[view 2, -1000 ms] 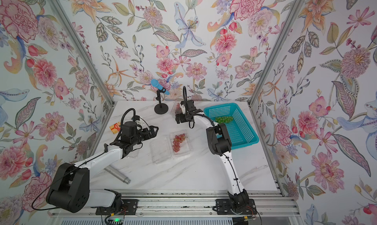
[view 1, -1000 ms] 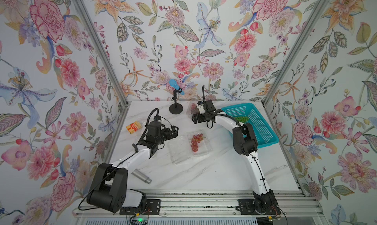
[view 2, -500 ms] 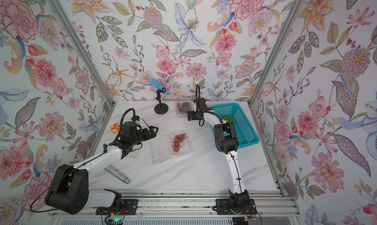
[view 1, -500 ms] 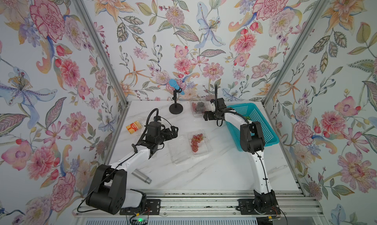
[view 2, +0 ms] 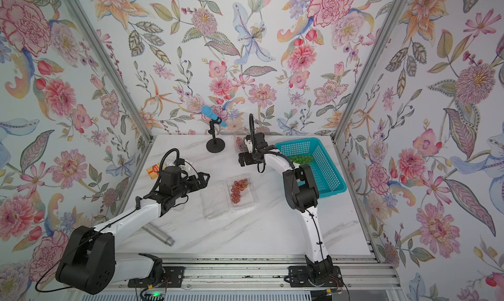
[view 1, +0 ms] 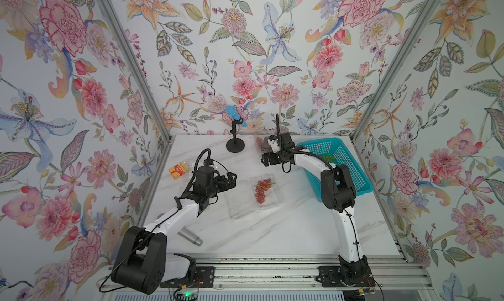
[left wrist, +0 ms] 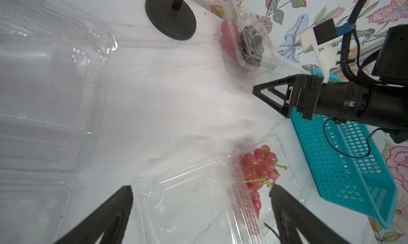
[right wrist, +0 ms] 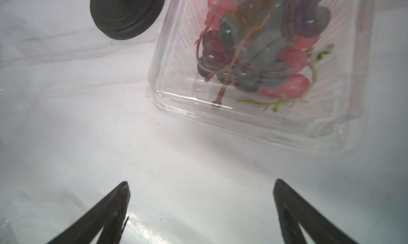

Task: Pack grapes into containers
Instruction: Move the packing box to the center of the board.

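A bunch of red-pink grapes point(view 1: 261, 190) point(view 2: 238, 189) point(left wrist: 258, 165) lies in an open clear container point(view 1: 268, 202), its lid point(left wrist: 187, 201) folded flat beside it. My left gripper point(view 1: 231, 177) point(left wrist: 201, 188) hovers open over that lid, holding nothing. A closed container point(view 1: 260, 144) point(right wrist: 331, 112) at the back holds dark grapes point(right wrist: 242, 61) and a few pink ones. In front of it my right gripper point(view 1: 266, 159) point(right wrist: 201, 183) is open and empty. Green grapes point(view 1: 328, 158) point(view 2: 301, 159) lie in the teal basket point(view 1: 362, 189). An empty clear container point(left wrist: 44, 77) sits on the left.
A black microphone stand point(view 1: 235, 147) stands at the back centre. An orange box point(view 1: 178, 170) lies at the left edge. A metal cylinder point(view 1: 191, 237) rests at the front left beside my left arm. The teal basket fills the back right corner.
My right arm has shifted to the right, its elbow now over the basket's edge, while its gripper stays open near the back container. The left arm has moved only slightly.
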Action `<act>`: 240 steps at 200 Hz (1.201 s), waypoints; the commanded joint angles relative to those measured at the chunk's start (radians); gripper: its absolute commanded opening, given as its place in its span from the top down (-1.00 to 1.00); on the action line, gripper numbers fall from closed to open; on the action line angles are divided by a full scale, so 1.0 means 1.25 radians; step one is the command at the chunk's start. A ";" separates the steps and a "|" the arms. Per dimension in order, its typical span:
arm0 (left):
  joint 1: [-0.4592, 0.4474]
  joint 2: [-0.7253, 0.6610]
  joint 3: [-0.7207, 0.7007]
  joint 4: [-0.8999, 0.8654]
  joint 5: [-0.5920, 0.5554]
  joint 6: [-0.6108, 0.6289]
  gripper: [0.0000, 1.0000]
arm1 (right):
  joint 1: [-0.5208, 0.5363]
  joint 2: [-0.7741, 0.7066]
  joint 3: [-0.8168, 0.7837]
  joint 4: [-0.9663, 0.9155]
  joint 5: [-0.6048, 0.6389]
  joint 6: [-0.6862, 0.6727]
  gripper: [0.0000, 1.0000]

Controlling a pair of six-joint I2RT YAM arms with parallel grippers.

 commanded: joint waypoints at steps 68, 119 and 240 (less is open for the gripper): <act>0.007 -0.050 -0.043 -0.006 -0.015 -0.018 -0.99 | -0.062 0.016 0.064 0.010 -0.025 0.056 -0.99; 0.007 -0.086 -0.047 -0.021 -0.024 0.013 -1.00 | -0.078 0.124 0.220 0.001 -0.063 0.090 -0.99; 0.007 -0.078 -0.049 0.017 0.012 0.029 -0.99 | -0.044 0.183 0.316 -0.047 -0.061 0.154 -0.99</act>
